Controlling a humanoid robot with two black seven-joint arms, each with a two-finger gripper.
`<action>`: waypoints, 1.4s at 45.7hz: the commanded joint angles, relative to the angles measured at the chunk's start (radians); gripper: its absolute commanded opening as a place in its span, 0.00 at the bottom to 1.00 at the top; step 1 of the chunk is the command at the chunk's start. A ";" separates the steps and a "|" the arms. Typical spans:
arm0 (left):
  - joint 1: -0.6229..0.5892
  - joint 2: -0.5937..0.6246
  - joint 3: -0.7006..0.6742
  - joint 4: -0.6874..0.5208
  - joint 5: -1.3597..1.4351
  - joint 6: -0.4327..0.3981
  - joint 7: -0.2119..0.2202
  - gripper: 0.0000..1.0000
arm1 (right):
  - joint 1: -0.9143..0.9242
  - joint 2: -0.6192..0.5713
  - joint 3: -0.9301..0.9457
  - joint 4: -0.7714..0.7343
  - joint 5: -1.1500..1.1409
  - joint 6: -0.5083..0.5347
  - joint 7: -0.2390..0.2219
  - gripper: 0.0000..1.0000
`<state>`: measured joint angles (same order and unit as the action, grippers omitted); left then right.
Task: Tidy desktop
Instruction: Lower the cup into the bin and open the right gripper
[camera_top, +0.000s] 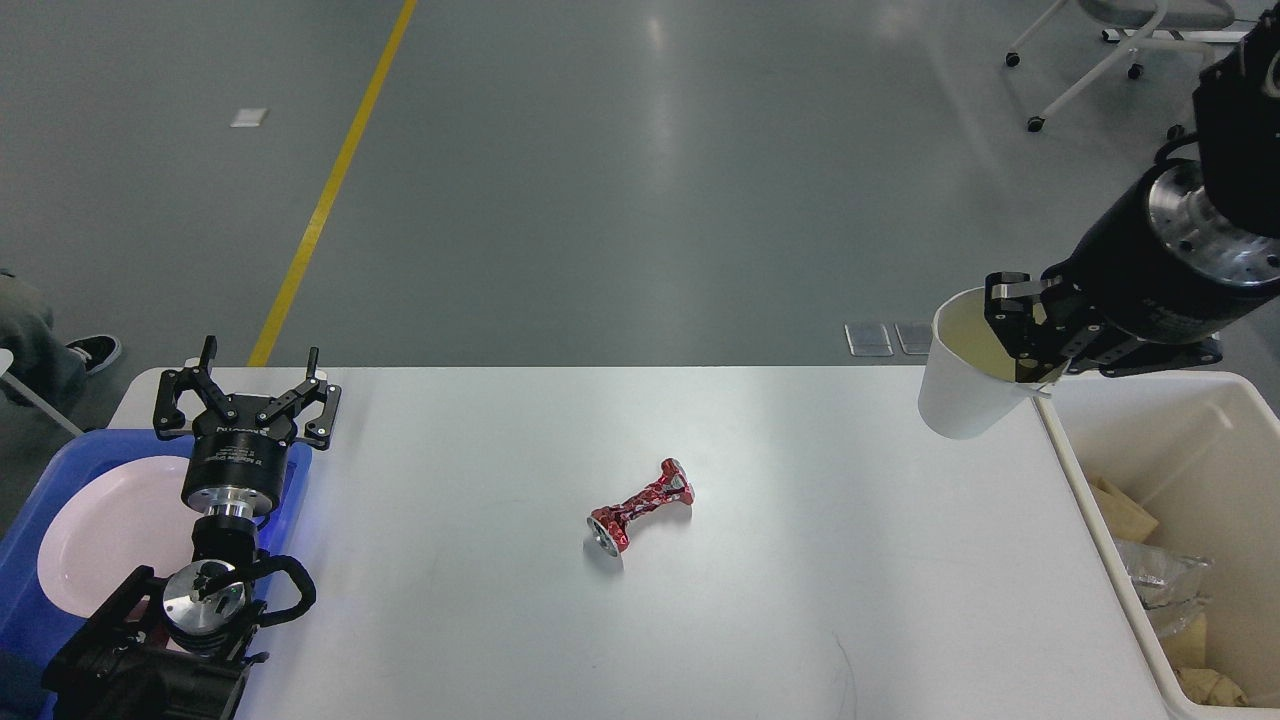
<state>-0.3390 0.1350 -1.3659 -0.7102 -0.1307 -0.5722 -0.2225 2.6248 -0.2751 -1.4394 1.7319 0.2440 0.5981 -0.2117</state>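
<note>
Item 1: left arm, black, seen at the bottom-left corner, rising up-frame over the blue tray (35, 500). The white plate (100, 530) is lying in that tray, partly covered by the arm.

Item 2: the desktop (500, 620), white, w/ rounded corners, filling the lower half of the view; blue tray at its left end, beige bin (1200, 440) just beside its right edge. Crumpled paper & clear plastic are seen in the bin.

Item 3: crushed red can (640, 505), lying on its side near the middle of the desktop, silver end facing the viewer, well apart from both arms.

Item 4: left gripper (248, 385), over the tray's far corner at the desktop's left end; fingers spread wide apart, nothing held between them.

Item 5: right gripper (1025, 335), carried above the desktop's far-right corner, near the bin's edge. Its fingers are clamped on the rim of the white paper cup (965, 375), one finger inside the cup, one outside. Cup is tilted, mouth up and toward the arm, cream-coloured inside, clear of the surface.

Item 6: grey floor beyond the table, w/ yellow line (330, 190) at left; wheeled chair base (1100, 60) at top right.
</note>
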 joint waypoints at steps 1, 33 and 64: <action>0.001 0.000 0.001 0.000 0.000 0.000 0.000 0.96 | -0.091 -0.104 -0.088 -0.052 -0.011 -0.058 -0.002 0.00; 0.001 0.000 0.001 0.000 0.000 0.000 0.000 0.96 | -1.219 -0.593 0.543 -0.931 -0.339 -0.115 -0.006 0.00; 0.001 0.000 -0.001 0.000 0.000 0.000 0.000 0.96 | -2.016 -0.067 0.909 -1.579 -0.322 -0.713 -0.005 0.00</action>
<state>-0.3385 0.1350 -1.3666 -0.7102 -0.1305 -0.5722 -0.2225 0.6459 -0.3961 -0.5299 0.1947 -0.0790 -0.0860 -0.2144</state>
